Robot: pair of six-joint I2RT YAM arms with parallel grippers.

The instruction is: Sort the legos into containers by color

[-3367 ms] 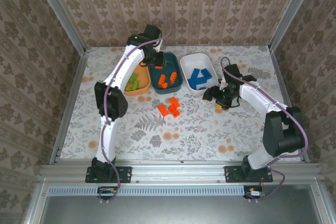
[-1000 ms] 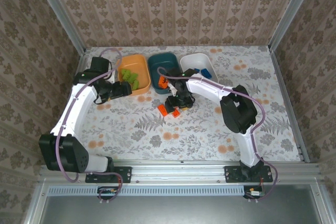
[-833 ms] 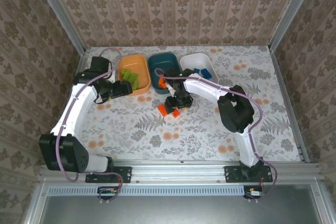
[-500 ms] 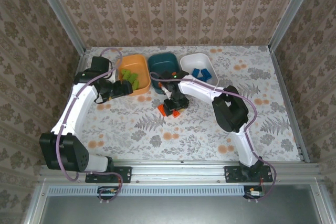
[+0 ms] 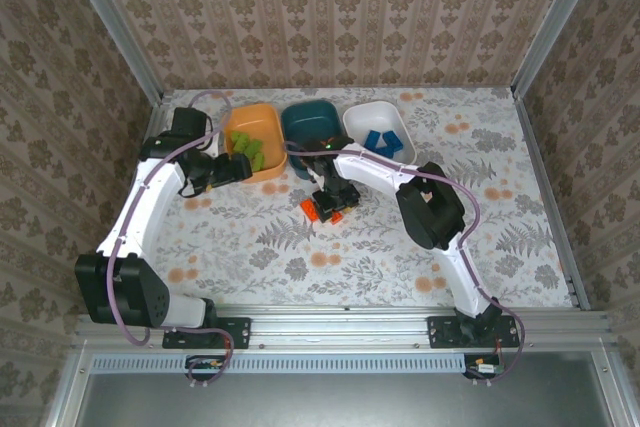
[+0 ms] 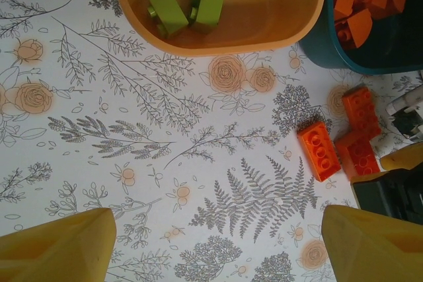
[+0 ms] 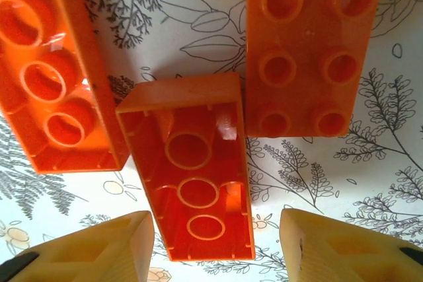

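From above, the right gripper (image 5: 330, 202) sits low over three orange bricks (image 5: 312, 209) on the table (image 5: 400, 247). They lie just in front of the dark teal bowl (image 5: 300, 113). That bowl has orange bricks in it, so I think these belong there too. The orange bowl (image 5: 281, 152) holds green bricks (image 5: 252, 155). The white bowl (image 5: 357, 119) holds blue bricks (image 5: 385, 139). The left gripper (image 5: 232, 169) hangs beside the orange bowl.

From the left wrist, the left gripper (image 6: 215, 249) is wide open with nothing in it. It is well apart from the three bricks (image 6: 320, 153), so it is not in the way.

From the right wrist, the right gripper (image 7: 211, 246) has a yellow finger (image 7: 86, 249) on each side of the middle brick (image 7: 198, 183). This brick lies upside down. The jaws are open, with a gap on the right side, so nothing is pinched yet. The left brick (image 7: 53, 64) and the right brick (image 7: 304, 51) lie very close to it.

The middle brick sits a bit crooked between the fingers, so it may twist when squeezed. It is best to squeeze its long sides gently. Then lift straight up, so the two neighbours do not get dragged along.
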